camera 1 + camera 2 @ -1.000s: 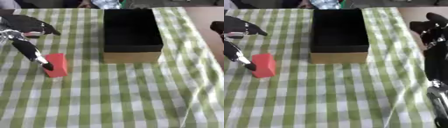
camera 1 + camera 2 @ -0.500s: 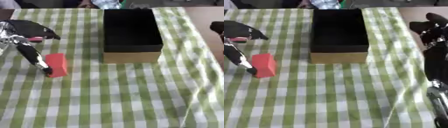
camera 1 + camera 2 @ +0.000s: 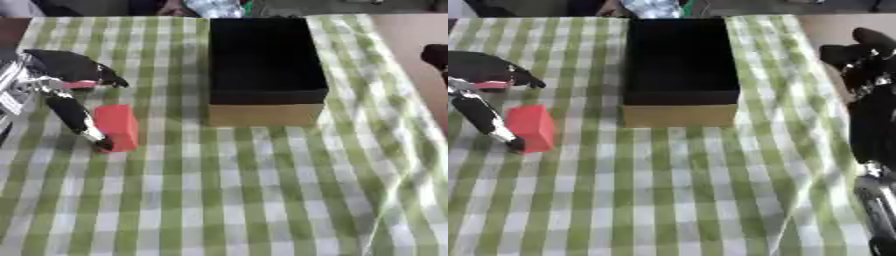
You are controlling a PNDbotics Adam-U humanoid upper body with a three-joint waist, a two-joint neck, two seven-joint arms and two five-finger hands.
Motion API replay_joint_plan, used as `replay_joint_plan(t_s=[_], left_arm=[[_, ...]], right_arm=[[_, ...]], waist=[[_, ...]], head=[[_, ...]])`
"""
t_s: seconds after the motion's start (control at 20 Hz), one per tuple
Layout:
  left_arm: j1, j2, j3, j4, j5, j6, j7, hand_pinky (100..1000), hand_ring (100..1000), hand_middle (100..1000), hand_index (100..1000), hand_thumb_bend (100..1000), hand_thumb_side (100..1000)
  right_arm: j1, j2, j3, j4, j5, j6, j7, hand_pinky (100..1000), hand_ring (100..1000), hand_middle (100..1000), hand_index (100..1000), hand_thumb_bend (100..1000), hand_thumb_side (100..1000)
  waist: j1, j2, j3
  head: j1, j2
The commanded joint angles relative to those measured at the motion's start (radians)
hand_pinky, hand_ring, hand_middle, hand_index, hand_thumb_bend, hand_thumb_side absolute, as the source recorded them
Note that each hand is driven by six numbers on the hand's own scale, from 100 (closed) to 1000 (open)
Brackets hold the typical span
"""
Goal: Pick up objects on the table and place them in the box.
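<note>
The left hand point(image 3: 66, 85) is spread over the red block point(image 3: 117, 127) on the checked cloth point(image 3: 262, 190), left of the empty black box point(image 3: 262, 65), thumb tip at its near-left edge, fingers above; closing round it looks next.

Green-checked tablecloth point(image 3: 262, 190) carries box point(image 3: 265, 113), red block point(image 3: 117, 127).

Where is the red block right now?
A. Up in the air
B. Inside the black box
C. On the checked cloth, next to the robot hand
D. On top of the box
C: the red block lies on the green checked cloth, left of the box, with the left robot hand touching its left side.
</note>
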Motion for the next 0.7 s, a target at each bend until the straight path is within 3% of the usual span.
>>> replay_joint_plan(t_s=[0.05,0.25,0.3,0.45,0.7], left_arm=[[-0.020,0.011,0.015,-0.005,0.048,-0.068,-0.092,777,838,720,934,758,735],[-0.018,0.012,0.013,-0.026,0.084,-0.054,-0.086,750,747,596,819,653,674],[-0.017,0.013,0.012,-0.030,0.088,-0.048,-0.081,732,698,557,783,572,607],[-0.011,0.014,0.008,-0.040,0.095,-0.033,-0.066,704,621,499,737,454,505],[0.000,0.016,0.009,-0.051,0.114,-0.011,-0.052,676,540,440,634,100,260]], right_arm=[[-0.007,-0.008,-0.003,-0.017,0.005,0.004,0.000,834,760,593,813,100,868],[-0.008,-0.007,-0.002,-0.017,0.004,0.006,0.001,834,760,593,813,100,869],[-0.008,-0.007,-0.002,-0.017,0.004,0.006,0.002,834,760,593,813,100,869],[-0.008,-0.007,-0.002,-0.017,0.003,0.006,0.003,834,761,593,813,100,869],[-0.006,-0.007,-0.003,-0.017,0.002,0.005,0.004,835,761,593,813,100,869]], waist=[[0.000,-0.001,-0.001],[0.000,-0.001,0.000],[0.000,-0.001,0.000],[0.000,-0.002,0.001],[0.000,-0.002,0.002]], head=[[0.000,0.010],[-0.003,0.008],[-0.004,0.007],[-0.004,0.006],[-0.006,0.006]])
